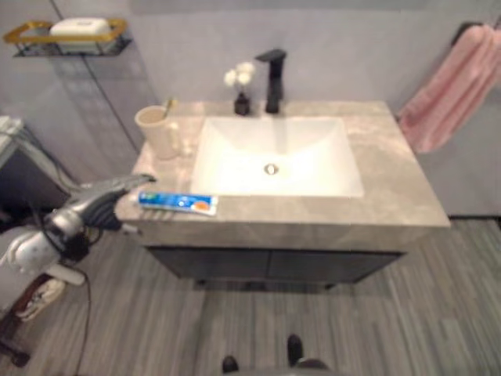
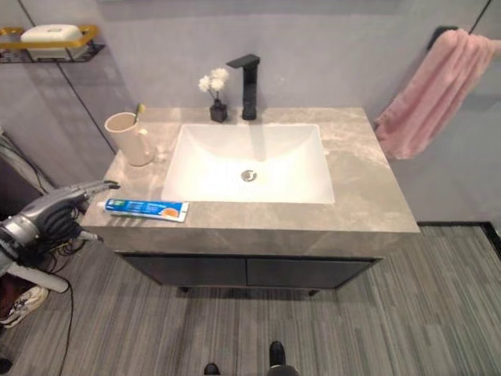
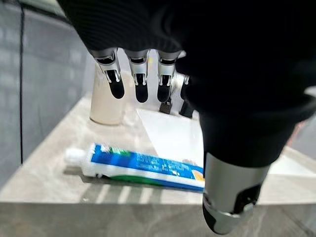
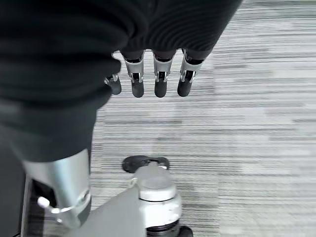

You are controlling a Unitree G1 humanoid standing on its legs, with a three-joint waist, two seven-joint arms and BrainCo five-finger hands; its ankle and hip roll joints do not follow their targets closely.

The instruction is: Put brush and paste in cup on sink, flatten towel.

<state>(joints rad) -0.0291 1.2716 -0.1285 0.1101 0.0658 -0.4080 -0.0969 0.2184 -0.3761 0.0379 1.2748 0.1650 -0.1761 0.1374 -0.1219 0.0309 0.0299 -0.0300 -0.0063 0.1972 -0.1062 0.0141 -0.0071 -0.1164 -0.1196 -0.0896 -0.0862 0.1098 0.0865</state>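
Grey marble countertop [image 2: 360, 196] is carrying a white sink basin [image 2: 250, 160] set into its middle; a black faucet [image 2: 247, 74] is standing at the basin's back edge, with a small dark vase of white flowers [image 2: 215, 95] just beside it.

Toothpaste tube [image 2: 147, 209], blue and white with an orange end, is lying flat on the countertop near the front edge, off the basin's front corner on the robot's left; its white cap is pointing away from the basin.

Beige cup [image 2: 130, 137] is standing upright farther back along that same side of the basin, well apart from the tube; a brush handle [image 2: 139, 111] is sticking up out of it.

Left hand [image 2: 69, 202] is hovering just off the countertop's end, past the tube's cap; its fingers [image 3: 140, 86] are hanging straight and relaxed, gripping nothing; in its wrist view the fingertips are reaching over the tube toward the cup, and the thumb [image 3: 227, 197] is standing apart, nearer the tube's orange end; contact with the tube cannot be confirmed.

Pink towel [image 2: 430, 90] is hanging bunched on a wall hook beyond the basin's far side, on the robot's right.

Right hand [image 4: 148, 81] is hanging over striped grey floor [image 4: 247, 148], fingers straight, empty.

Wall shelf [image 2: 47, 43] with a white soap bar is sitting high up beyond the cup.
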